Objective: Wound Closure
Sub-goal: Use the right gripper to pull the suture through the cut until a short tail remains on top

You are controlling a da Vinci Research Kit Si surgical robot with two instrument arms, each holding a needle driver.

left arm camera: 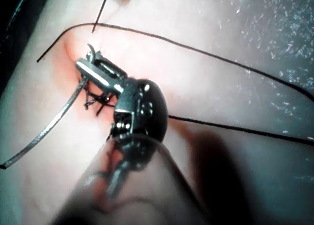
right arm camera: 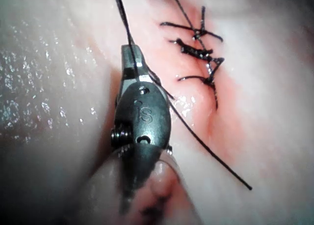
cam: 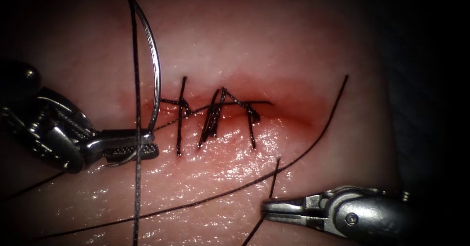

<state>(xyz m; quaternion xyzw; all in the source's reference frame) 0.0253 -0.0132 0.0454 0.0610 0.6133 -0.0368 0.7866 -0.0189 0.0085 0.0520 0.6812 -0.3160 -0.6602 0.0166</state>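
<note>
**Left tool grips the needle's end; right tool pinches thread**

Nearest the endoscope, the right arm's silver needle driver lies low over the glistening pale pork tissue; its jaws are closed on a strand of thin dark suture thread, which rises from its tip towards the cut. A longer run of thread sweeps past just beyond that tip and away to the tool's far side.

Farther back, the left arm's steel needle driver has its jaws clamped on one end of the curved silver needle. From those jaws the needle arcs up and away, free above the tissue, left of the cut.

Just beyond the left tool's tip lies the reddened horizontal cut, crossed by dark stitches with red fluid around them.
</note>
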